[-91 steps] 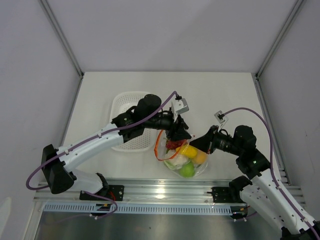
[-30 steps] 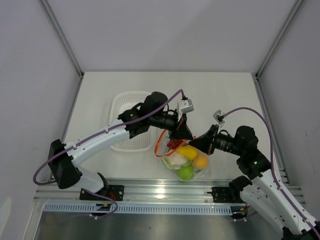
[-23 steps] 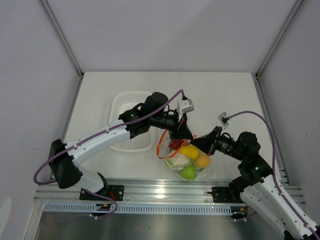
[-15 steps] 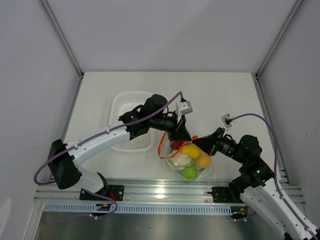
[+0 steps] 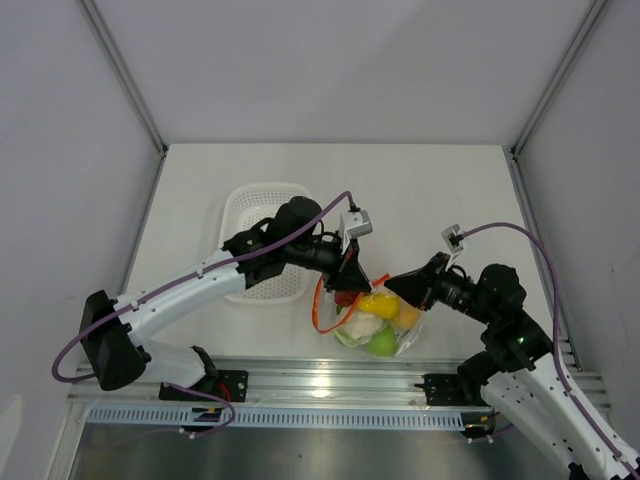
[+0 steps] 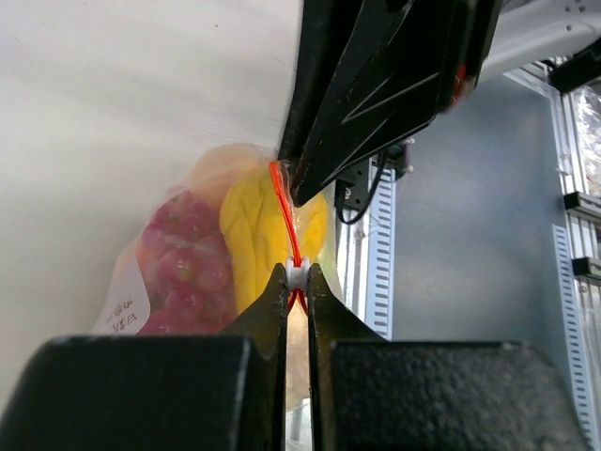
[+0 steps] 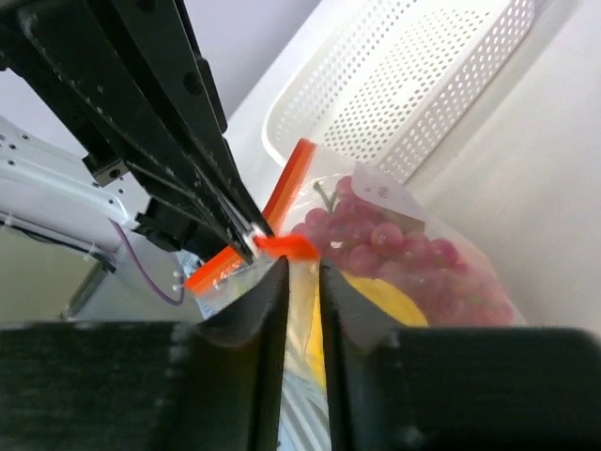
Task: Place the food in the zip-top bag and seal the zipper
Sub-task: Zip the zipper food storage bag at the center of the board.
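Observation:
The clear zip-top bag [image 5: 378, 322] lies near the front edge, holding the food: green apple [image 5: 379, 343], white cauliflower [image 5: 360, 325], yellow fruit [image 5: 377, 303], orange fruit [image 5: 405, 315] and purple-red grapes [image 5: 346, 297]. My left gripper [image 5: 360, 284] is shut on the white slider of the orange-red zipper [image 6: 285, 211], as the left wrist view [image 6: 297, 277] shows. My right gripper [image 5: 391, 285] is slightly open at the bag's corner just under the zipper's end [image 7: 286, 246], as the right wrist view [image 7: 300, 271] shows. A loop of the zipper [image 5: 318, 305] hangs open left of the bag.
A white perforated basket [image 5: 258, 240] stands left of the bag, under my left arm, and shows in the right wrist view [image 7: 404, 94]. The metal rail [image 5: 320, 380] runs along the table's near edge, close to the bag.
My left gripper has shifted left and toward the near edge along the zipper. The bag and right gripper have drifted slightly right. The left is shut; the right has begun to open.

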Tool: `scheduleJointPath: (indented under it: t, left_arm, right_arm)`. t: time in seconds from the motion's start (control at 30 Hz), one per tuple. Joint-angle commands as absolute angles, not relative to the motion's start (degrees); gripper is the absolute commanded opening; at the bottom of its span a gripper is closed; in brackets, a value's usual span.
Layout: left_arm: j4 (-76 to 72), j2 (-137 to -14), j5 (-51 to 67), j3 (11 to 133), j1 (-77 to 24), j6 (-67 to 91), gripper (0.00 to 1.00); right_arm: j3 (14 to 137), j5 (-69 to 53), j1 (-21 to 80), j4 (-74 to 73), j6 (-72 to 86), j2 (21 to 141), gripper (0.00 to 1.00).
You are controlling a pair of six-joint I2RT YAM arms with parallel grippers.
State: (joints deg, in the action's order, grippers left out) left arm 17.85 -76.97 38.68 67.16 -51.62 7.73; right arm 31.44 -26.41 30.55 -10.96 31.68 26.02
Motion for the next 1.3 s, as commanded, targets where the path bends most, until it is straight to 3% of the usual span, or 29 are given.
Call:
scheduleJointPath:
  t: [0.0, 0.03, 0.07, 0.1, 0.2, 0.3, 0.4, 0.47, 0.57, 1.17, 1.27]
  left_arm:
    - [20.6, -74.5, 43.3, 68.3, -51.2, 8.7, 0.01]
    - [21.0, -74.7, 43.6, 69.2, -51.2, 8.6, 0.00]
    - [21.4, -75.1, 43.9, 70.1, -51.2, 8.5, 0.00]
    - [21.7, -75.7, 44.0, 70.6, -51.2, 8.2, 0.01]
    - [22.5, -77.2, 44.8, 71.7, -51.2, 7.8, 0.00]
    - [21.6, -78.0, 46.2, 71.7, -51.2, 8.1, 0.00]
    - [20.8, -78.3, 47.5, 71.3, -51.2, 8.0, 0.00]
    - [21.0, -78.4, 48.2, 71.3, -51.2, 7.6, 0.00]
    - [21.4, -78.3, 49.0, 71.2, -51.2, 7.0, 0.01]
    - [20.8, -76.5, 50.5, 69.4, -51.1, 7.2, 0.01]
    - [20.7, -75.9, 50.5, 69.3, -51.1, 7.3, 0.01]
  right_arm:
    - [40.8, -30.2, 30.2, -16.0, 25.1, 31.7, 0.25]
    - [42.7, -31.5, 30.3, -18.0, 22.2, 33.2, 0.43]
    - [44.6, -31.3, 30.3, -20.1, 20.9, 34.4, 0.50]
    - [46.6, -31.2, 30.4, -22.2, 19.7, 35.7, 0.67]
    - [54.6, -31.9, 30.4, -32.3, 14.3, 42.7, 0.77]
    - [63.0, -34.4, 30.4, -39.7, 7.4, 48.1, 0.76]
    - [67.8, -39.4, 30.5, -46.8, 1.3, 52.7, 0.67]
    - [68.6, -41.6, 30.7, -48.8, 0.3, 53.9, 0.56]
    - [68.2, -46.1, 31.5, -50.2, -0.7, 53.8, 0.50]
    - [62.4, -42.7, 35.1, -45.6, 1.4, 53.3, 0.44]
    - [62.6, -43.7, 35.2, -46.2, 1.1, 53.9, 0.36]
